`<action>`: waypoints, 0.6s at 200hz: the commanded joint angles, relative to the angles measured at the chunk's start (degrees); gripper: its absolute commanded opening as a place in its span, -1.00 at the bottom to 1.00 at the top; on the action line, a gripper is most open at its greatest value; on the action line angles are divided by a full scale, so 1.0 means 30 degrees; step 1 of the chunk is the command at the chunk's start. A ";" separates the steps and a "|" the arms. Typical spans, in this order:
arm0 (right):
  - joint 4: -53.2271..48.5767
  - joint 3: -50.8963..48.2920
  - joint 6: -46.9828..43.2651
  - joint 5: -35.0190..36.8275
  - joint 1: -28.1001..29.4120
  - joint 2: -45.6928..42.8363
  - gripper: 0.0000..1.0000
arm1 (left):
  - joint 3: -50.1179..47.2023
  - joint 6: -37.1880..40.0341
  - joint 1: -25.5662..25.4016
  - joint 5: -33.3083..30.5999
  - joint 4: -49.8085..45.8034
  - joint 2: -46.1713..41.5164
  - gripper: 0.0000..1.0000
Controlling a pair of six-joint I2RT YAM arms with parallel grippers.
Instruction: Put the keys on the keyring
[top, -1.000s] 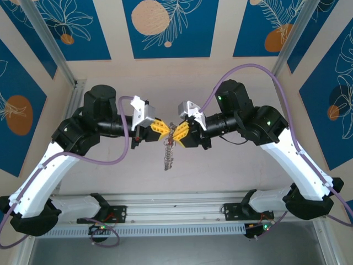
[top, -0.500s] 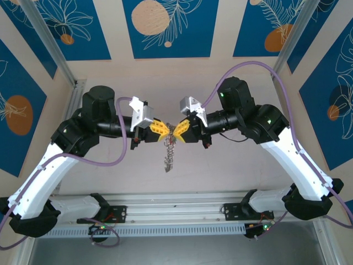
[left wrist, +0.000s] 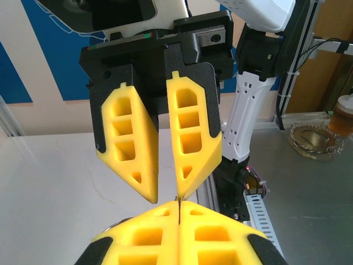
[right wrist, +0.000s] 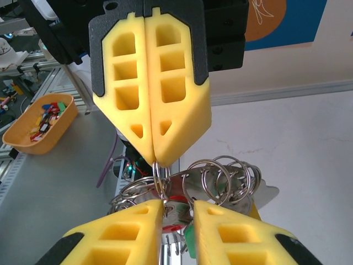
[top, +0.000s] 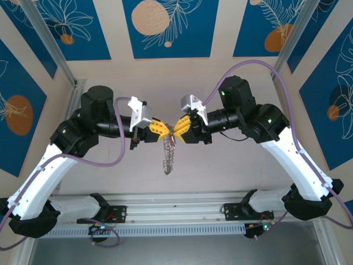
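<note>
Much of the grip is hidden from you. The left pincer (top: 159,128) is pressed together on the keyring (top: 170,152), yet from its own wrist only a hairline of metal shows in the seam between its fingers (left wrist: 165,216). The right wrist gives you a better look: a single ring is pinched at that pincer's tips, and the bunched rings (right wrist: 220,175) hang just below and to one side. The right pincer (top: 180,128) faces it tip to tip with its jaws apart. Metal sits in the gap, and you cannot tell whether either pad touches it. A teal tag (right wrist: 190,238) peeks out low between those fingers, cut off by the frame edge. Beside it is a sliver of red that may be the key (right wrist: 174,226), too covered to be sure. Between the two sets of tips there is almost no room. From above, the chain dangles straight under them, and its lower end hangs clear of the table (top: 231,171). Bare surface lies on every side of the pincers, and the rail (top: 176,212) runs back by the bases. Count two pincers, one keyring and one tag; the rings overlap too much for a firm count, at least five. One orange bowl (right wrist: 38,130) of small bits sits well off past the left pincer.
</note>
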 commanded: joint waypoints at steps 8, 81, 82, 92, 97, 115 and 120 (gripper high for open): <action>-0.0142 0.0132 -0.0176 -0.0904 -0.0110 -0.0036 -0.56 | 0.0190 -0.0246 0.0041 0.0857 0.0866 -0.0248 -1.00; -0.0244 0.0073 -0.0485 -0.1362 -0.0104 0.0052 -0.95 | 0.0221 -0.0240 0.0050 0.0824 0.0888 -0.0195 -1.00; -0.0259 0.0072 -0.0484 -0.1386 -0.0096 0.0052 -0.95 | 0.0220 -0.0257 0.0042 0.0821 0.0902 -0.0207 -1.00; -0.0303 0.0073 -0.0527 -0.1432 -0.0104 0.0081 -0.99 | 0.0190 -0.0273 0.0061 0.0827 0.0944 -0.0223 -1.00; -0.0331 0.0074 -0.0514 -0.1410 -0.0089 0.0103 -1.00 | 0.0168 -0.0275 0.0043 0.0824 0.0946 -0.0248 -1.00; -0.0403 0.0045 -0.0528 -0.1366 -0.0102 0.0158 -1.00 | 0.0161 -0.0266 0.0044 0.0791 0.0943 -0.0285 -1.00; -0.0392 0.0049 -0.0519 -0.1393 -0.0110 0.0196 -1.00 | 0.0186 -0.0252 0.0037 0.0790 0.0943 -0.0278 -1.00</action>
